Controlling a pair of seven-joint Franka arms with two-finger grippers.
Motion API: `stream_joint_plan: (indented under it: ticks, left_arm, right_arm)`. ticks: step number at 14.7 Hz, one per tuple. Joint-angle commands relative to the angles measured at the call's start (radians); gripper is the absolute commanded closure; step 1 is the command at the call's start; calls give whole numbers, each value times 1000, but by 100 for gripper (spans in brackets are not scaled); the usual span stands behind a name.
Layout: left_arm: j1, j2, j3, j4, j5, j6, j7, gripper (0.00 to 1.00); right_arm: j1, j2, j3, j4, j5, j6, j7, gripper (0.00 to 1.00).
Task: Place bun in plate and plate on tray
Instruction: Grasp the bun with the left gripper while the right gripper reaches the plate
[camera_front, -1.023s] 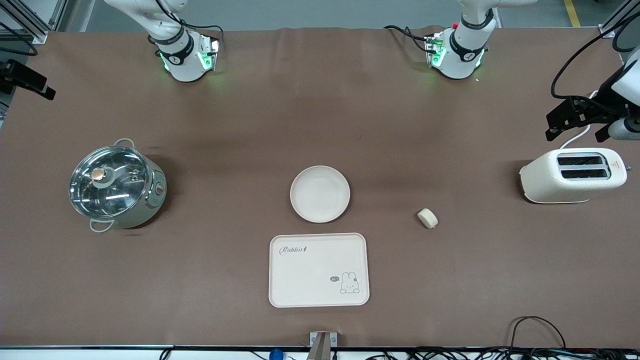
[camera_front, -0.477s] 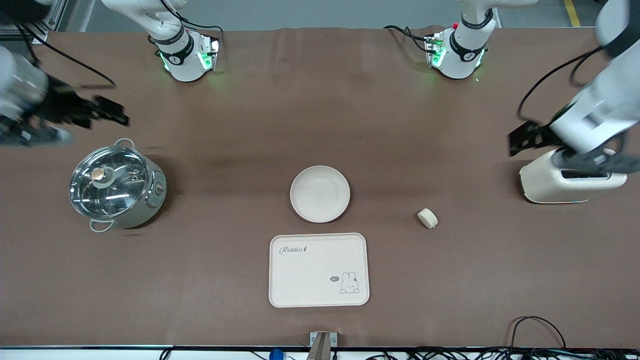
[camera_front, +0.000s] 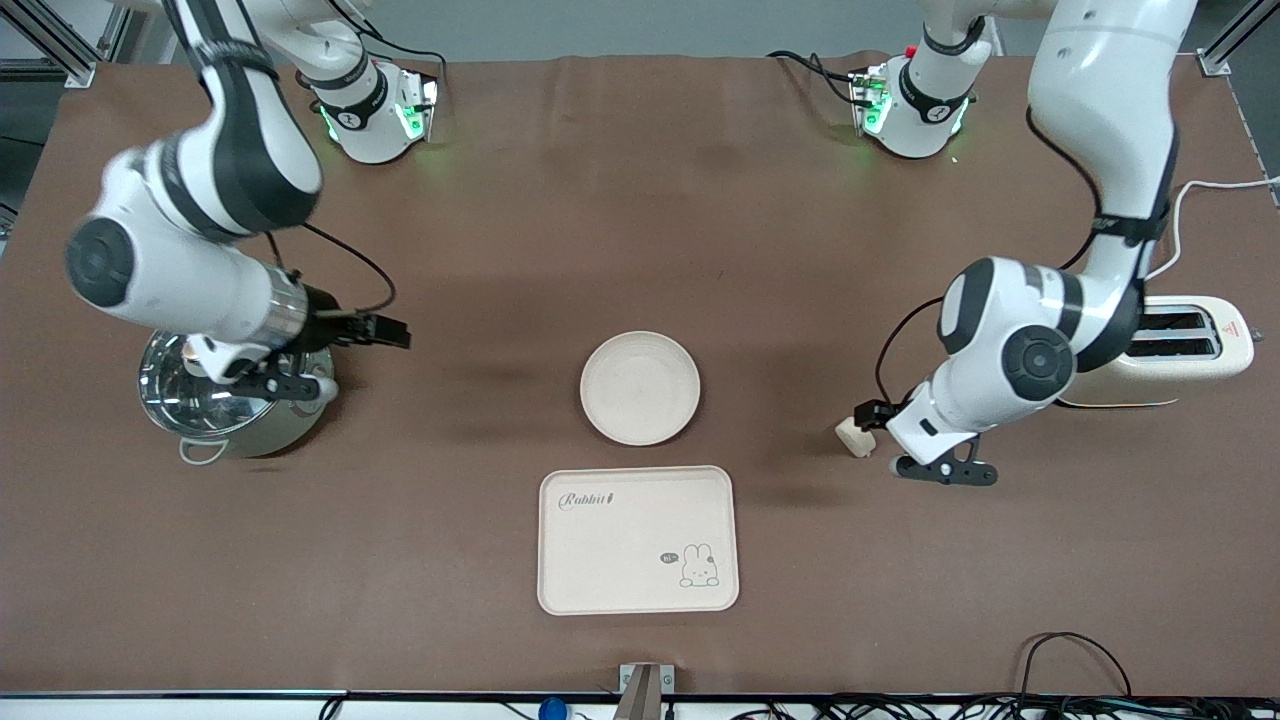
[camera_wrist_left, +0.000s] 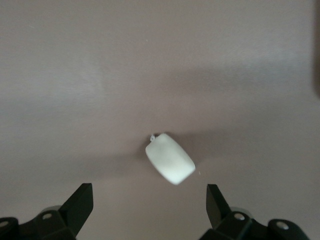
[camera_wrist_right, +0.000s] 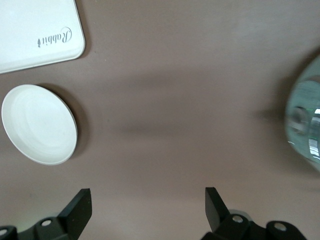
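The bun lies on the brown table toward the left arm's end, clear of the plate. My left gripper is still well above the table near the bun, open and empty. In the left wrist view the bun lies just ahead of the open left gripper, untouched. The round plate sits empty mid-table. The tray with the "Rabbit" lettering lies nearer the front camera than the plate. My right gripper is open and empty over the table between pot and plate. The right wrist view shows the right gripper, the plate and a tray corner.
A steel pot with a glass lid stands toward the right arm's end, partly under the right arm, and shows in the right wrist view. A cream toaster stands toward the left arm's end, partly covered by the left arm.
Both arms have swung in from the table's ends. The left gripper has come down toward the bun. The right gripper has moved in past the pot toward the plate. Bun, plate and tray are unmoved.
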Motion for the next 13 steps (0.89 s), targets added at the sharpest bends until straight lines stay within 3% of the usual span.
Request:
stream_joint_plan:
  ticks: [1,4,10,13]
  left_arm:
    - [12,-18,-16,-110,-33,150,-3,0]
    - [14,25,-23,-122,-52,233,-4,3]
    - [20,42,-31,-209,-53,438,-1,49]
    - [24,43,-49,-217,-53,457,-3,77]
  right_arm:
    - [52,28,-6,-44,91,135,11,0]
    - [154,115,-7,-44,172,347,84,0]
    - [276,246,-9,-49,170,539,158,0]
    - [299,304,-9,-80,170,637,152,0]
